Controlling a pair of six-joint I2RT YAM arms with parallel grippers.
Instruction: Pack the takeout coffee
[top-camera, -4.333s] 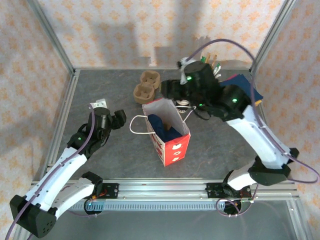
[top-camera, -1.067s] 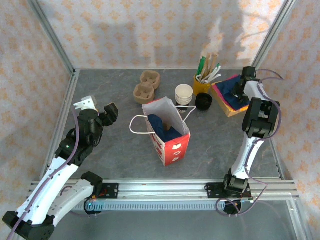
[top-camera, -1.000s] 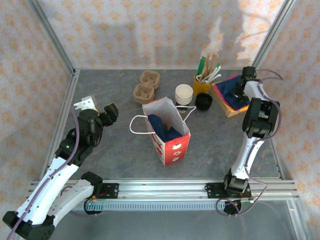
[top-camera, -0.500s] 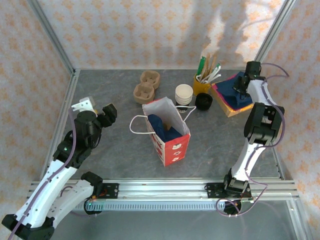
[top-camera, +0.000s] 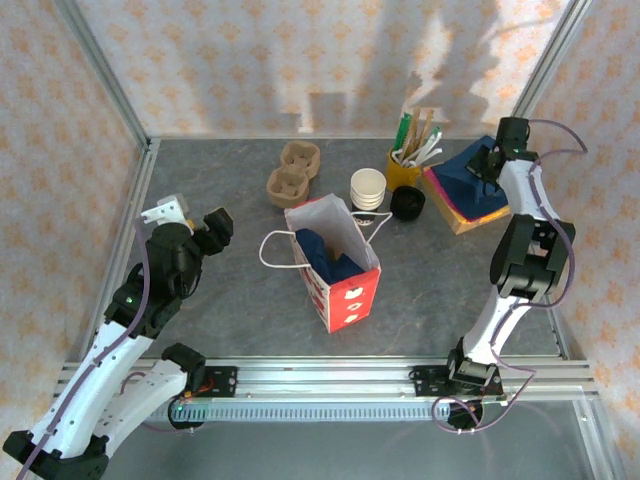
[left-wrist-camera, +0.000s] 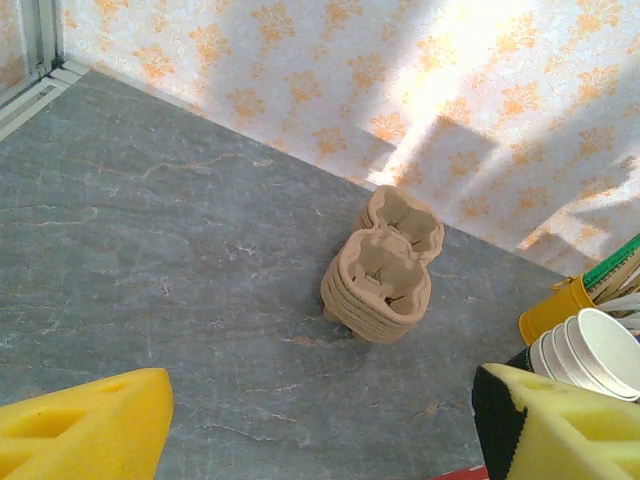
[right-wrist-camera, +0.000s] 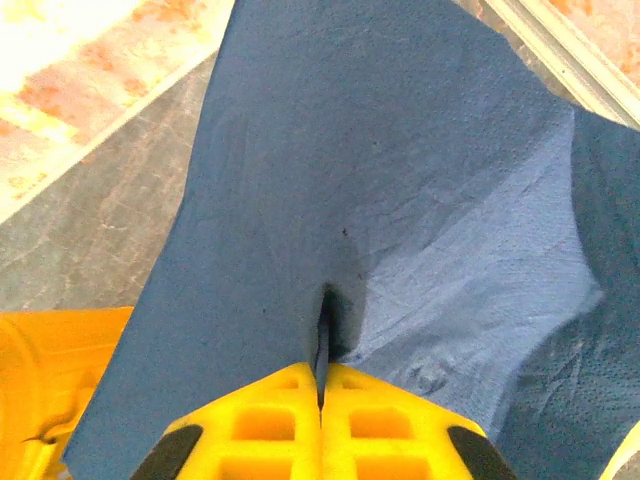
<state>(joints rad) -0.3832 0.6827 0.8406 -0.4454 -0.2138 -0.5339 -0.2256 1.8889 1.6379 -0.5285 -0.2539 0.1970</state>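
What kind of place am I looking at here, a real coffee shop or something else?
Probably a robot test cell staged for takeout packing: aluminium frame, wallpapered panels, a paper bag and a cup carrier.

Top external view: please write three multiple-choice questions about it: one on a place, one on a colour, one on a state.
1. Where is the cup carrier? A on a shelf; B on the table beyond the paper bag; C in a drawer.
2. What colour is the napkin in the right gripper? A blue; B white; C green.
3. How is the left gripper? A open, empty; B shut on the carrier; C shut on a spoon.
B: it stands apart behind the bag. A: blue paper is pinched. A: its fingers stand wide apart.
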